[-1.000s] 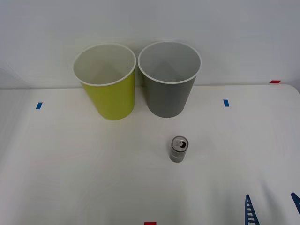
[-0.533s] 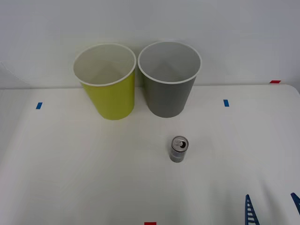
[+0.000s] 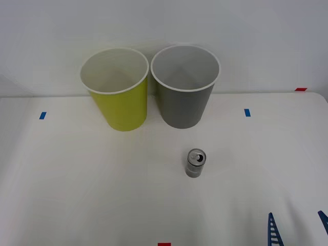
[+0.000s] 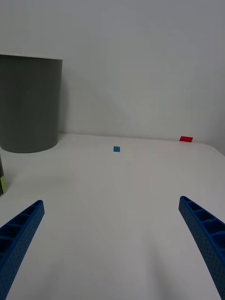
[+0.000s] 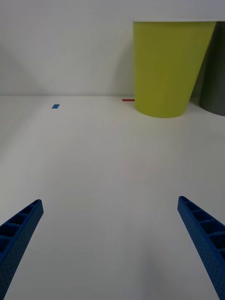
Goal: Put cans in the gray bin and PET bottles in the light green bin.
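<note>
A small silver can (image 3: 196, 163) stands upright on the white table, in front of the gray bin (image 3: 184, 89). The light green bin (image 3: 116, 92) stands just left of the gray one, both against the back wall. My right gripper (image 3: 297, 228) is open at the table's near right, well right of the can, with nothing between its fingers. Its wrist view shows the gray bin (image 4: 29, 105) ahead and a sliver of the can (image 4: 2, 180) at the edge. My left gripper (image 5: 110, 229) is open and empty, low over the table and facing the light green bin (image 5: 168, 68). PET bottles are out of view.
Blue tape marks (image 3: 42, 115) (image 3: 247, 112) lie on the table at left and right. Red tape sits at the far right edge (image 3: 301, 89) and the front edge (image 3: 164, 244). A white wall rises right behind the bins.
</note>
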Available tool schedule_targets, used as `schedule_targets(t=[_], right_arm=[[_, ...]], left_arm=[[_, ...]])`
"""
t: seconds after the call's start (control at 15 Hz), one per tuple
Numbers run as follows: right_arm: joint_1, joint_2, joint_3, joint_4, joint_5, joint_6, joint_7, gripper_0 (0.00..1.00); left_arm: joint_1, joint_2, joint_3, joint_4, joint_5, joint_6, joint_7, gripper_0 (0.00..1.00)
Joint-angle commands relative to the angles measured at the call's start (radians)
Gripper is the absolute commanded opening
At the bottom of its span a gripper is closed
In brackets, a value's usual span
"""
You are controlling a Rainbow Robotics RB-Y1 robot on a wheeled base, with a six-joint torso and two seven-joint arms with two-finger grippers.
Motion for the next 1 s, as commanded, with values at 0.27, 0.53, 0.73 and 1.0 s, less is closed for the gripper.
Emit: schedule_targets(t=[0.27,0.53,0.73,1.0], right_arm=[[0.000,0.000,0.000,0.000,0.000,0.000,0.000,1.00],[0.000,0.000,0.000,0.000,0.000,0.000,0.000,1.00],[0.000,0.000,0.000,0.000,0.000,0.000,0.000,1.00],[0.000,0.000,0.000,0.000,0.000,0.000,0.000,1.00]], left_arm=[[0.000,0.000,0.000,0.000,0.000,0.000,0.000,1.00],[0.000,0.000,0.000,0.000,0.000,0.000,0.000,1.00],[0.000,0.000,0.000,0.000,0.000,0.000,0.000,1.00],[-0.026,0.017,0.005,0.037,-0.015,0.003,-0.003,1.00]])
